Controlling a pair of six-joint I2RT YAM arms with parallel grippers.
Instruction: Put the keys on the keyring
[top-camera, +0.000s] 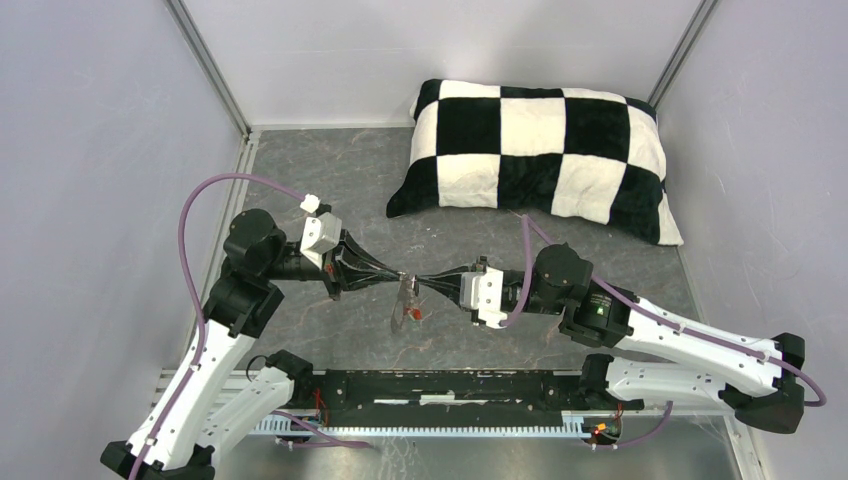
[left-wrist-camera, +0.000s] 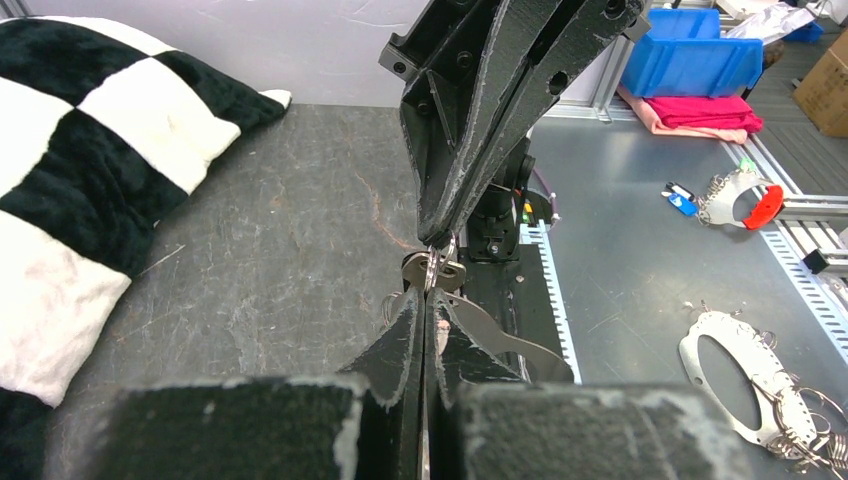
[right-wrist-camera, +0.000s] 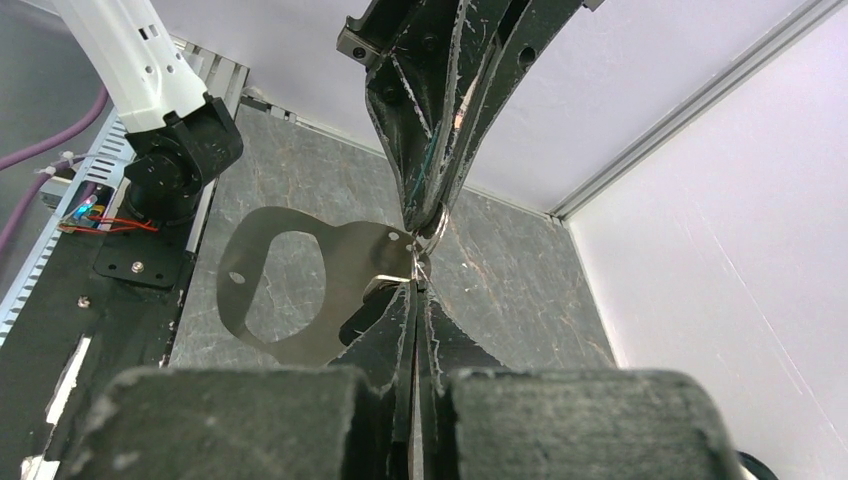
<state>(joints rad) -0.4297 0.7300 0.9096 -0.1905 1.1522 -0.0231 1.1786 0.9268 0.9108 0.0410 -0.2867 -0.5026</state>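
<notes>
- Top external view: the left tool (top-camera: 398, 279) is fully closed, and its tip meets a small metal ring (right-wrist-camera: 432, 224) at the fob's corner. Whether it pinches this ring cannot be told.
- The keyring (top-camera: 403, 305) hangs in the air above the table (top-camera: 330, 170), between both tips.
- A red tag (top-camera: 412, 316) hangs at the keyring. Probably one key is being threaded, and a black one is visible.
- The right tool (top-camera: 425, 284) is closed on the keyring's corner.
</notes>
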